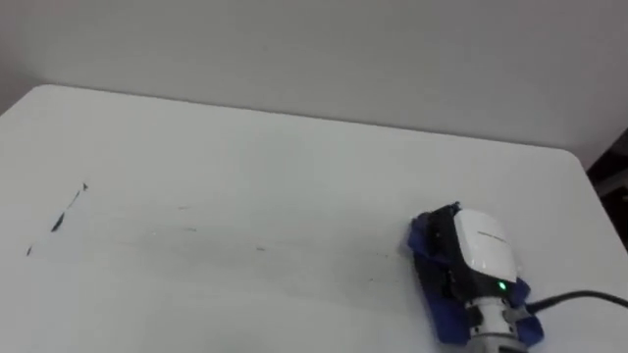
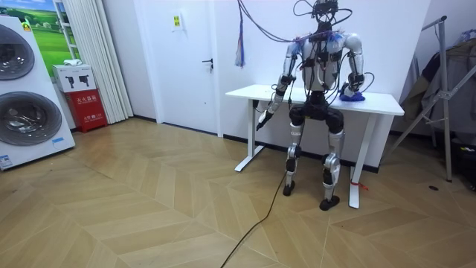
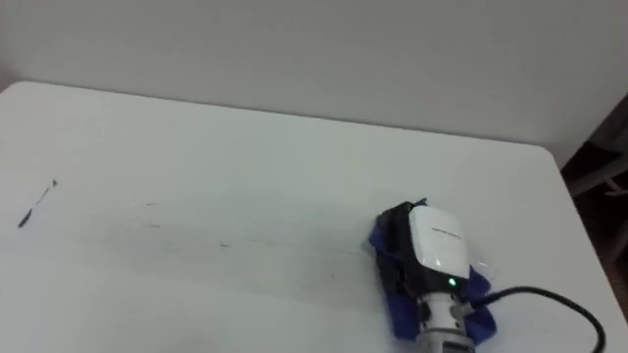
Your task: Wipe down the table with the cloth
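Observation:
A white table [image 1: 294,147] stretches before me. My right hand [image 1: 481,245] rests on a blue cloth [image 1: 428,238] near the table's right front corner, its dark fingers curled down into the cloth, which bunches around and under the hand. The same hand [image 3: 437,245] and cloth [image 3: 392,312] show in the right eye view. A dark smear [image 1: 64,211] marks the table's left part, and faint thin streaks [image 1: 260,248] run across the middle. In the room view I stand at the table [image 2: 379,103], with my left hand [image 2: 262,119] hanging beside the table's edge.
The table's far edge meets a pale wall [image 1: 343,49]. A dark frame [image 1: 613,176] stands past the right edge. In the room view, washing machines [image 2: 26,97] and a red box [image 2: 88,108] stand at the left, and a metal stand [image 2: 446,97] at the right.

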{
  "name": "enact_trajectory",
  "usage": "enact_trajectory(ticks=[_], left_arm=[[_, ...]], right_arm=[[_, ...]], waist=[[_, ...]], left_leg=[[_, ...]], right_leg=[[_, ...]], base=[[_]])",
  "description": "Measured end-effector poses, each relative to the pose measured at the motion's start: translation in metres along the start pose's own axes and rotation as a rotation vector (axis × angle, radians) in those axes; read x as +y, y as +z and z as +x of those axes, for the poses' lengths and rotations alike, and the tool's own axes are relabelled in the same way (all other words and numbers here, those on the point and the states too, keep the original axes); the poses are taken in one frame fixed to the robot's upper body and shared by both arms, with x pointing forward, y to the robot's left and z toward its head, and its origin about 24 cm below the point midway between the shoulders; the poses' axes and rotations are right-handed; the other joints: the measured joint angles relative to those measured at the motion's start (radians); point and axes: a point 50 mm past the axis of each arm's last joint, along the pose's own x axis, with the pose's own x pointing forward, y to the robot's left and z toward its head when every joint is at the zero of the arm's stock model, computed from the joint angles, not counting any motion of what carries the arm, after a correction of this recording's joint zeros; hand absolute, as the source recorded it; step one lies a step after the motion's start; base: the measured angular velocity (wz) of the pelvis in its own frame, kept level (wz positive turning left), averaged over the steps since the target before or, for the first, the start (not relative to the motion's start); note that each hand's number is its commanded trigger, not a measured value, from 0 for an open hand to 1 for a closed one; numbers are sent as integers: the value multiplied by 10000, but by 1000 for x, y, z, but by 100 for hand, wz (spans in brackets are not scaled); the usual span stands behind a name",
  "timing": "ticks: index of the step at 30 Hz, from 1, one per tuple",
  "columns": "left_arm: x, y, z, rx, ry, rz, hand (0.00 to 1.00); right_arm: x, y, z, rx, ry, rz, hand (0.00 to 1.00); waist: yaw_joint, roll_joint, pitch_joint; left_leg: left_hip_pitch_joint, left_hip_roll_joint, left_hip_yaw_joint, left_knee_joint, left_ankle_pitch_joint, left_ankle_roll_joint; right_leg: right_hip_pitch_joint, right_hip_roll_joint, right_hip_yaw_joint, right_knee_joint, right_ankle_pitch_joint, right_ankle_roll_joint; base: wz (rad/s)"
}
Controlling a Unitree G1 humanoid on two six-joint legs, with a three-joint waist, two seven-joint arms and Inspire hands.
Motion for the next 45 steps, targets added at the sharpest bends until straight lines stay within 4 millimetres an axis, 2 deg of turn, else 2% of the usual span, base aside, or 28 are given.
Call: enact_trajectory(ticks=[4,7,9,10,11,12,14,16,17,18,19,20,21,23,24,25,26,27,28,29,30,33,36,38,40,42,44,45], left_arm=[[-13,11,-2,-400,-371,133,0],[-23,19,-1,-446,-602,212,0],[-29,26,-1,-636,-779,444,0],[-30,27,-2,-647,-812,493,0],[-32,28,-2,-680,-873,539,0],[-33,30,-2,-721,-913,583,0],[-35,23,-2,-555,-1030,907,0],[-33,14,-3,-205,-991,1027,0],[-30,11,-2,-80,-939,1091,0],[-25,13,0,-108,-822,1061,0],[-23,14,1,-152,-737,1036,0],[-20,18,3,-285,-646,973,0],[-18,17,4,-296,-609,889,0],[-16,18,5,-285,-557,784,0],[-9,14,6,-142,-355,647,0],[-5,12,7,-80,-232,532,0],[1,9,8,51,-49,363,0],[3,6,8,165,44,260,0],[5,4,8,224,102,214,0],[8,0,7,292,211,136,0],[11,1,7,179,296,-1,0],[4,2,4,-29,29,-51,0],[-13,0,-1,31,-452,-19,0],[-18,-2,-4,39,-784,337,0],[-19,-10,-5,220,-929,576,0],[-18,-25,-8,665,-1082,1040,0],[-17,-32,-9,963,-1131,1197,0],[-17,-31,-8,968,-1200,1125,0]], right_arm=[[4,19,15,-305,431,47,100],[4,47,39,-692,968,-79,100],[3,92,61,-1853,1410,-15,100],[2,107,66,-2226,1432,100,100],[-4,131,76,-2935,1330,214,100],[-8,141,81,-3206,1228,304,100],[-19,168,93,-4041,884,553,100],[-18,169,98,-4231,937,290,100],[-13,161,96,-4002,1087,58,100],[-6,146,91,-3603,1279,-101,100],[-1,137,88,-3349,1390,-200,100],[1,122,83,-2946,1243,-52,100],[1,109,79,-2559,1055,150,100],[2,92,72,-2149,898,410,100],[4,78,63,-1837,757,560,100],[4,71,59,-1647,655,642,100],[3,56,50,-1243,481,687,100],[1,40,42,-887,379,526,100],[1,34,38,-771,329,436,100],[0,23,30,-514,289,283,100],[0,16,24,-276,237,235,100],[-2,0,18,193,325,16,100],[-4,2,21,148,443,70,100],[-6,7,25,-5,644,67,100],[-6,12,26,-169,771,43,100],[-7,23,35,-372,834,-41,100],[-8,39,48,-879,1056,-247,100],[-9,51,55,-1298,1150,-366,100]], waist=[[201,7,3],[839,-34,14],[1192,-61,83],[1317,-68,126],[1609,-86,199],[1676,-103,239],[2257,44,364],[2461,158,456],[2454,191,459],[2375,209,450],[2365,195,442],[2212,164,426],[2063,189,418],[1803,229,364],[1470,123,252],[1315,31,195],[977,-169,87],[818,-162,63],[814,-150,53],[697,-78,-15],[491,-101,-36],[358,-153,-58],[299,-71,-92],[280,-24,-88],[352,118,-71],[865,576,-43],[1128,735,0],[1256,783,64]], left_leg=[[31,11,-1,-16,-2,1],[-32,28,-7,-57,-9,10],[-176,76,-9,20,-37,-16],[-195,76,-5,22,-43,-16],[-283,86,7,86,-80,-33],[-358,93,2,163,-122,-20],[-516,110,-28,474,-359,45],[-625,190,25,728,-552,204],[-772,241,5,927,-679,265],[-883,470,251,1055,-720,259],[-897,654,553,1077,-715,220],[-918,948,1008,1147,-681,133],[-981,1132,1370,1278,-656,78],[-1012,1275,1656,1416,-644,35],[-1019,1450,2025,1400,-556,-86],[-1021,1530,2310,1398,-505,-140],[-986,1604,2680,1436,-405,-237],[-872,1786,3019,1544,-362,-318],[-801,1877,3104,1589,-363,-377],[-755,2136,3067,1684,-358,-576],[-742,2312,3035,1660,-297,-691],[-562,2599,2805,1375,-101,-1030],[-683,2715,2223,1231,-58,-1122],[-796,2725,1873,1247,-73,-1168],[-857,2621,1258,1322,-89,-1203],[-908,2256,433,1622,-194,-1151],[-979,1914,124,1533,-316,-1079],[-986,1764,103,1326,-304,-1074]], right_leg=[[-118,56,160,54,12,-32],[-416,66,235,289,26,-132],[-683,50,185,613,-41,-213],[-800,14,147,715,-84,-253],[-1002,-71,-56,905,-130,-334],[-1065,-122,-196,990,-122,-399],[-1066,-358,-1128,1311,-67,-505],[-1153,-659,-1848,1819,-48,-527],[-1337,-919,-2155,2350,-41,-524],[-1564,-1216,-2155,3048,8,-439],[-1698,-1370,-2120,3509,56,-396],[-1868,-1714,-2014,4133,111,-374],[-1884,-2020,-1817,4316,79,-376],[-1553,-2296,-1697,3815,122,-312],[-1252,-2148,-1648,3334,120,-306],[-1111,-2123,-1645,2997,141,-285],[-770,-2046,-1680,2450,-10,-6],[-379,-1807,-1862,1882,-161,223],[-262,-1676,-1918,1656,-225,310],[-141,-1377,-2032,1400,-327,213],[-111,-1075,-2042,1355,-534,133],[-158,-556,-1911,1356,-630,-118],[-242,-164,-1923,1491,-802,-378],[-396,-41,-1803,1842,-1158,-495],[-404,244,-1352,1929,-1330,-649],[-437,460,-829,1940,-1402,-715],[-719,422,-580,2008,-1383,-682],[-927,471,-406,2008,-1305,-557]], base=[[-18],[-34],[-2],[0],[0],[11],[10],[-1],[28],[46],[69],[70],[61],[40],[44],[53],[30],[7],[-39],[-47],[-36],[-26],[-7],[26],[22],[-34],[-48],[-39]])
